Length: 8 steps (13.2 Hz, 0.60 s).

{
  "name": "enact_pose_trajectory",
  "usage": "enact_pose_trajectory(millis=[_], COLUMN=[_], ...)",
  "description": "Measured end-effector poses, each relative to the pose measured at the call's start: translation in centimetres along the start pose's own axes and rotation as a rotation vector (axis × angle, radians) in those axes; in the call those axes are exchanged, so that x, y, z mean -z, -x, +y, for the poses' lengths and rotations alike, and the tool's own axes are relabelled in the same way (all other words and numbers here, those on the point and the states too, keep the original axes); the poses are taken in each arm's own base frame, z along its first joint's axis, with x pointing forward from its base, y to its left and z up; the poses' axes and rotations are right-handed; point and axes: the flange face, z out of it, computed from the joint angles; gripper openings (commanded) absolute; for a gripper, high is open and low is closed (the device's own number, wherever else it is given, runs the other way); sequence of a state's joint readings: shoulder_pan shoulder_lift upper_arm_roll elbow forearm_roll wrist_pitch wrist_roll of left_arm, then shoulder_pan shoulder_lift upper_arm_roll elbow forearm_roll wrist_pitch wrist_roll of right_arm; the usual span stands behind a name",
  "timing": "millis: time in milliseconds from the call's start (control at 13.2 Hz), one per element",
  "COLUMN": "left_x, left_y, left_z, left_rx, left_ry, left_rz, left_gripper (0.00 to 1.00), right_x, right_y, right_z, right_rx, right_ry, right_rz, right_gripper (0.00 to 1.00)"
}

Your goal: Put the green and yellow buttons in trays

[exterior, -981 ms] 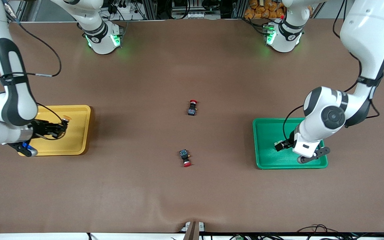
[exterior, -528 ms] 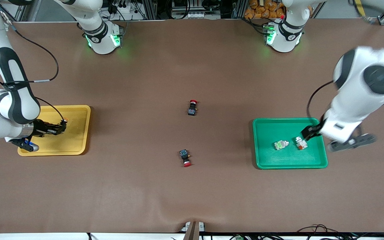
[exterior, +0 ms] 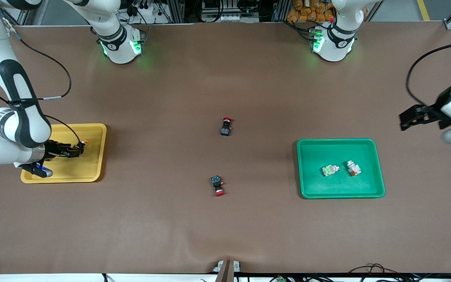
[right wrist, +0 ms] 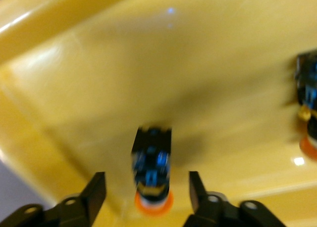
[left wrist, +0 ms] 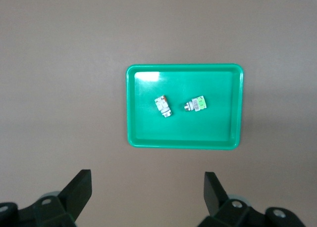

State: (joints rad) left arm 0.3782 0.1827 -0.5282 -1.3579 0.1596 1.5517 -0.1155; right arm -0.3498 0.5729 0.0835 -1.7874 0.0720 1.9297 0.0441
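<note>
Well, the sorting looks all but finished from where I stand. The green tray (exterior: 341, 192) sits toward the left arm's end of the table, and two pale buttons lie in it side by side, apart from each other: the green-faced one (exterior: 329, 170) and a second one (exterior: 353, 168) with a reddish patch on it. The left gripper (left wrist: 147, 192) is up in the air at the table's edge past the tray, fingers spread wide with nothing between them; its wrist view looks straight down on the tray and both buttons.

At the right arm's end is the yellow tray (exterior: 96, 133). The right gripper (right wrist: 147, 190) hangs low over it, fingers parted on either side of a yellow-capped button (right wrist: 152, 172) that seems to be resting on the tray floor rather than held. A second yellow-capped button (right wrist: 308, 108) lies in the same tray, just beside. In the front view the arm hides most of this; only an orange cap (exterior: 83, 141) shows at the fingertips.

Two red-capped buttons (exterior: 226, 127) (exterior: 218, 185) lie mid-table, well apart, and I judge they are meant to stay there.

So the step in hand is the release of the last yellow button. Next, I'd say, the right gripper need only rise straight up, keeping its fingers clear of the cap so it doesn't drag or tip the button, and pull away.
</note>
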Motion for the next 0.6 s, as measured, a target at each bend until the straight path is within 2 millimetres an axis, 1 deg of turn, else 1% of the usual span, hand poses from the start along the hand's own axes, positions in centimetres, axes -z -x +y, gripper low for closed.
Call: enact_pose_trajectory(millis=[75,151,302,377,528,604], left_x=[1.0,1.7,2.2,2.3,2.3,2.4], left_y=[0.5,0.8,1.2,1.5,2.2,2.5], left_z=[0.3,0.8,1.7,1.9,2.2,1.9], left_rx=[-0.014,-0.025,-0.032,-0.027,-0.008,-0.003], left_ry=[0.006,0.007,0.001,0.007,0.035,0.045], left_rz=[0.014,0.022,0.026,0.018,-0.002,-0.007], left_gripper=[1.0,1.0,1.0,1.0,1.0,1.0], right_x=[2.5,5.9,13.7,17.0,22.7,25.3], right_y=[0.3,0.6,2.0,3.1,5.9,7.4], right_z=[-0.9,-2.3,-5.9,-7.2,-9.4,-10.6], right_rx=[0.015,0.037,0.084,0.106,0.151,0.175], right_ry=[0.001,0.0,-0.031,-0.039,-0.03,-0.018], right_rz=[-0.036,-0.049,0.023,0.071,0.117,0.128], right_gripper=[1.0,1.0,1.0,1.0,1.0,1.0])
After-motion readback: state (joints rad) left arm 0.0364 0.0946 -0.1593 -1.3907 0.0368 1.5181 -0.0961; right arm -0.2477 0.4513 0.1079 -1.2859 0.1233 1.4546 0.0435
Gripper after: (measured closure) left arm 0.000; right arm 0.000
